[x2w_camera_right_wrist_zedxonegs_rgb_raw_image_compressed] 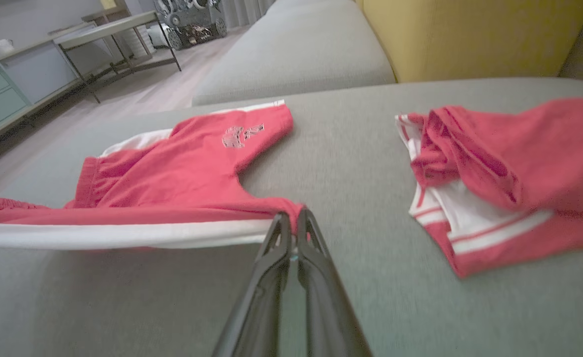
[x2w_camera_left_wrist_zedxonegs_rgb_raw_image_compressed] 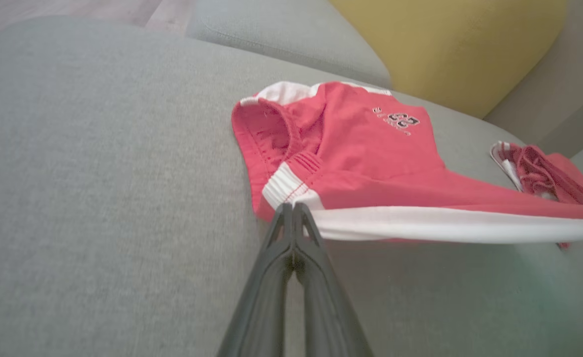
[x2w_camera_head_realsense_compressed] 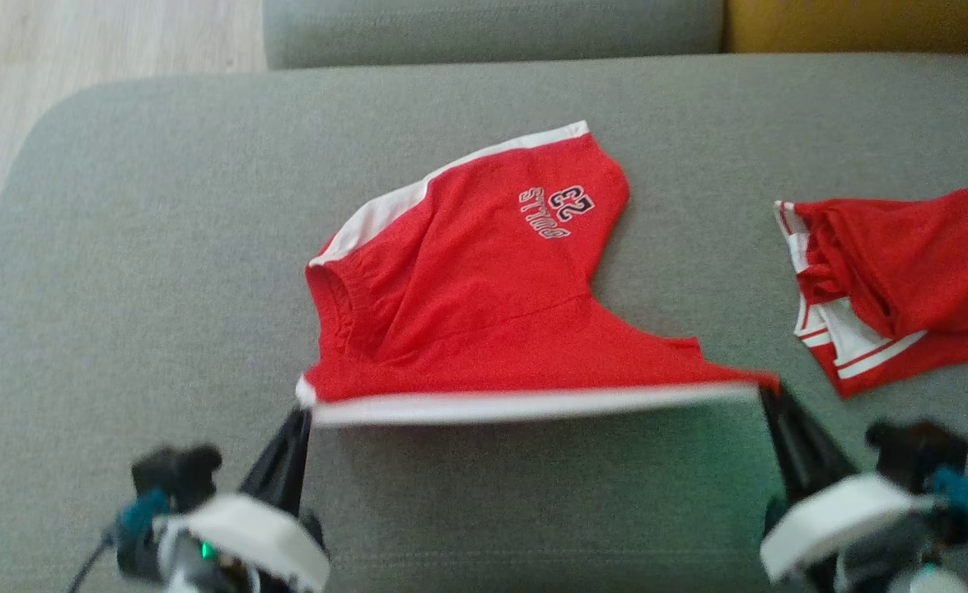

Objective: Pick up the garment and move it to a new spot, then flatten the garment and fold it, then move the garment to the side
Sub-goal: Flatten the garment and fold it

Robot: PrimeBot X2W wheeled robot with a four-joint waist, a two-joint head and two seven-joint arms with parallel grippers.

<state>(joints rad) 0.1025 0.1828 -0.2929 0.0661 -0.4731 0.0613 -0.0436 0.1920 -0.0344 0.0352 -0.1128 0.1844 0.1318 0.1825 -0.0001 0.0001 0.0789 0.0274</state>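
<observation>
The garment [x2w_camera_head_realsense_compressed: 484, 288] is a pair of red shorts with white side stripes and a "BULLS 23" print, lying on the grey sofa cushion [x2w_camera_head_realsense_compressed: 146, 247]. Its near edge, a white stripe, is stretched taut and lifted between my two grippers. My left gripper [x2w_camera_head_realsense_compressed: 302, 405] is shut on the garment's near left corner, which the left wrist view shows pinched at the fingertips [x2w_camera_left_wrist_zedxonegs_rgb_raw_image_compressed: 293, 207]. My right gripper [x2w_camera_head_realsense_compressed: 768, 389] is shut on the near right corner of the garment [x2w_camera_right_wrist_zedxonegs_rgb_raw_image_compressed: 182, 173], with the cloth caught between its tips [x2w_camera_right_wrist_zedxonegs_rgb_raw_image_compressed: 293, 218].
A second red and white garment [x2w_camera_head_realsense_compressed: 904, 280] lies crumpled at the cushion's right side. A yellow cushion [x2w_camera_left_wrist_zedxonegs_rgb_raw_image_compressed: 450, 44] and grey backrest [x2w_camera_head_realsense_compressed: 492, 29] stand behind. Wooden floor [x2w_camera_head_realsense_compressed: 80, 49] lies beyond the left edge, with a table and drawers [x2w_camera_right_wrist_zedxonegs_rgb_raw_image_compressed: 3, 89] farther off.
</observation>
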